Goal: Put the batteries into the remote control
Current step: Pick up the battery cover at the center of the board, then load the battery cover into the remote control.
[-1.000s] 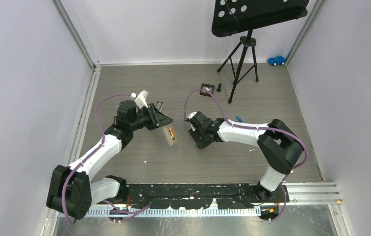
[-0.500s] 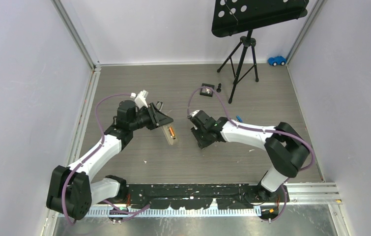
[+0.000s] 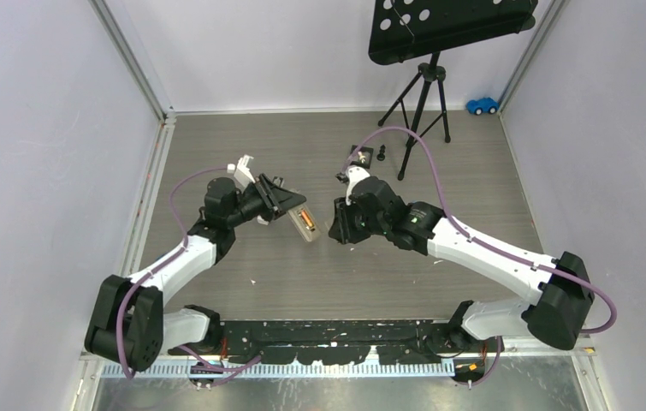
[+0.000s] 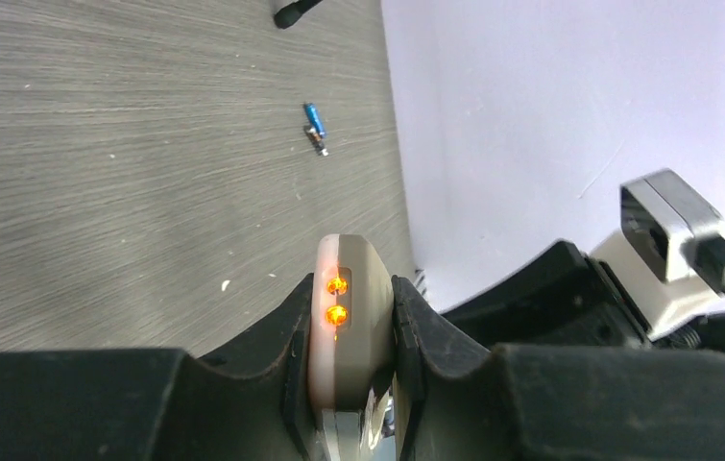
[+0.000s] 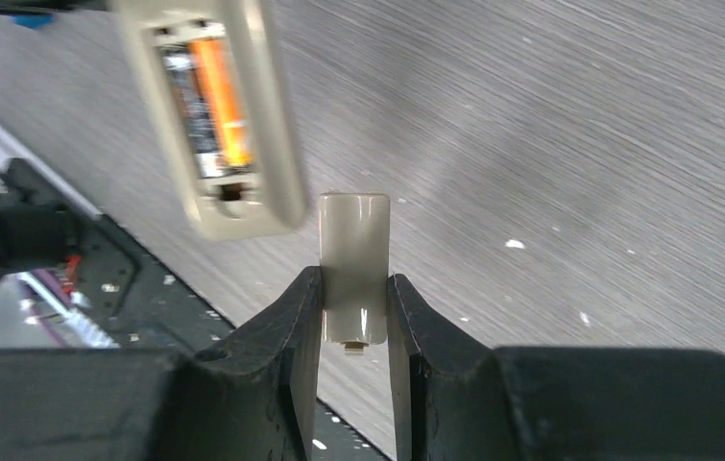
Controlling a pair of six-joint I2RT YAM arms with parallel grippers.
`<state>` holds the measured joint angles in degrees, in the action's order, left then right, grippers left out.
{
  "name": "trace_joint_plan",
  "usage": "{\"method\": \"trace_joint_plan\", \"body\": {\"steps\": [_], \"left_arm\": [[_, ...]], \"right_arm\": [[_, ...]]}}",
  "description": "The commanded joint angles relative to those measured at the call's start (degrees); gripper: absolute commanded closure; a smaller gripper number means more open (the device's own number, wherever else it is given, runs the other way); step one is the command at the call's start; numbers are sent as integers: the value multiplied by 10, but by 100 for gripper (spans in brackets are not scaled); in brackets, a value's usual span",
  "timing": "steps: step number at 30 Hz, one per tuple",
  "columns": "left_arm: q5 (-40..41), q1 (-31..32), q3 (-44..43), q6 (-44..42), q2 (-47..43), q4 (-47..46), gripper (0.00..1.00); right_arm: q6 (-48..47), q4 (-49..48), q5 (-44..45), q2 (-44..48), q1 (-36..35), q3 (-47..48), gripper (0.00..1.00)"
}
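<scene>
My left gripper [image 3: 283,204] is shut on a beige remote control [image 3: 300,224] and holds it above the floor, open battery bay facing up. An orange battery [image 3: 305,220] lies in the bay; the right wrist view shows it [image 5: 221,101] inside the remote [image 5: 277,163]. The left wrist view shows the remote [image 4: 366,322] end-on between my left gripper's [image 4: 351,312] jaws. My right gripper [image 3: 341,226] is shut on a small beige battery cover [image 5: 353,254], just right of the remote. In its own view, my right gripper [image 5: 353,293] holds the cover just below the bay. A blue battery [image 4: 315,128] lies on the floor.
A black tripod stand [image 3: 422,103] with a perforated tray stands at the back right. A small blue toy car [image 3: 482,105] sits in the far right corner. A small black frame [image 3: 360,156] lies near the tripod's feet. Grey walls enclose the wooden floor.
The right arm has stretched out and swung its elbow to the right, bringing the cover closer to the remote. The left gripper has shifted slightly and tilted the remote toward the right gripper.
</scene>
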<state>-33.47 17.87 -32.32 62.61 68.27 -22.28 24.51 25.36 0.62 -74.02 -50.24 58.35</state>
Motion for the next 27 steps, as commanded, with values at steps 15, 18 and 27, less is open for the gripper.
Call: {"method": "trace_joint_plan", "body": {"steps": [15,18,27], "left_arm": [[-22,9,18,66,12,-115,100],[-28,9,16,55,8,-114,100],[-62,11,2,35,17,-115,100]], "right_arm": [[12,47,60,-89,-72,176,76],[7,59,74,-98,-72,187,75],[-5,61,64,-118,-73,204,75]]}}
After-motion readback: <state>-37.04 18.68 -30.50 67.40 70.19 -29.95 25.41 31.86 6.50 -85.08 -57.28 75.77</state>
